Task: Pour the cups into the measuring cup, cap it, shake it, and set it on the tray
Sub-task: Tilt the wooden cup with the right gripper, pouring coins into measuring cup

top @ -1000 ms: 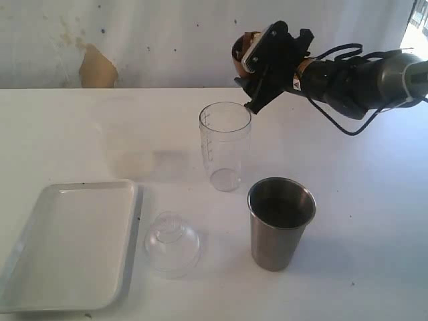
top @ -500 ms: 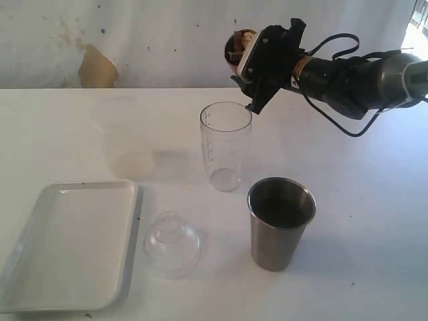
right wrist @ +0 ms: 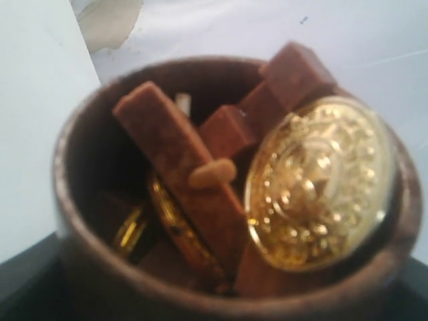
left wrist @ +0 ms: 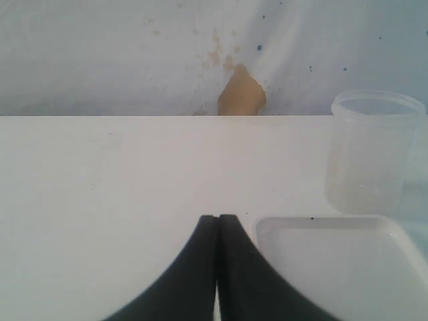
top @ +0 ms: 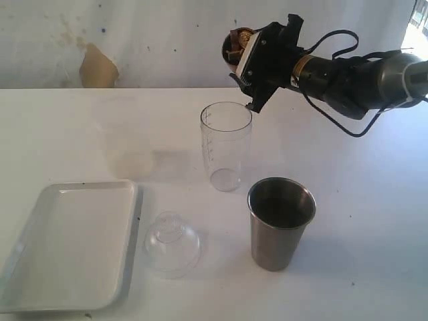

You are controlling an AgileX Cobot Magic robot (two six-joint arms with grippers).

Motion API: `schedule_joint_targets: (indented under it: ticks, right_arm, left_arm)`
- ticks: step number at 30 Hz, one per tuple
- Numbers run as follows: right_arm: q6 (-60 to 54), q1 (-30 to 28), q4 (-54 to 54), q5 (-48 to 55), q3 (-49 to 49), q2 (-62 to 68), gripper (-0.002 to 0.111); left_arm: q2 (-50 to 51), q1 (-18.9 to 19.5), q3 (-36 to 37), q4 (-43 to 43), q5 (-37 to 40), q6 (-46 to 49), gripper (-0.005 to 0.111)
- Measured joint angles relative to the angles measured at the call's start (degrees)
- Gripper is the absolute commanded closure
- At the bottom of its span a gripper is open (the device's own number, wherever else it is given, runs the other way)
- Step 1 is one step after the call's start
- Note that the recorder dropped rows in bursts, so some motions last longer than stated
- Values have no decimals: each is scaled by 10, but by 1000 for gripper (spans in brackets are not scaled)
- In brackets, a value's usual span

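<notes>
- Found right end effector clamped around wooden cup, jaws spread wide to span it; cup raised clear of everything and tilted.
- Noted gold discs and brown blocks inside wooden cup, crowded toward its mouth; none seen falling.
- Located measuring cup upright on surface, just below that end effector and slightly nearer the camera; judged empty, so first pour not yet delivered.
- Located steel tumbler upright, well below the same end effector and nearer the camera; contents not discernible; second pour outstanding.
- Found dome lid off the measuring cup, lying well below right end effector on the tray side, just beside tray; capping, shaking and placing on tray all outstanding.
- Found left end effector with jaws pressed together, holding nothing; tray corner just beside it.
- Checked for writing: graduation marks visible on measuring cup, figures too small to read; embossed pattern on one gold disc, not legible; no brand seen.
</notes>
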Motion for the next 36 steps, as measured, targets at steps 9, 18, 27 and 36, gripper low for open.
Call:
schedule_joint_targets:
  ticks: [9, 18, 27, 36]
  right_arm:
    - [77, -26, 0, -15, 0, 0, 108]
    - [92, -31, -104, -9, 0, 0, 108]
    - [86, -31, -159, -6, 0, 0, 108]
    - [50, -31, -170, -6, 0, 0, 108]
  left_arm:
    - [0, 0, 0, 0, 0, 0, 107]
    - [0, 0, 0, 0, 0, 0, 107]
    - [0, 0, 0, 0, 0, 0, 107]
    - [0, 0, 0, 0, 0, 0, 107]
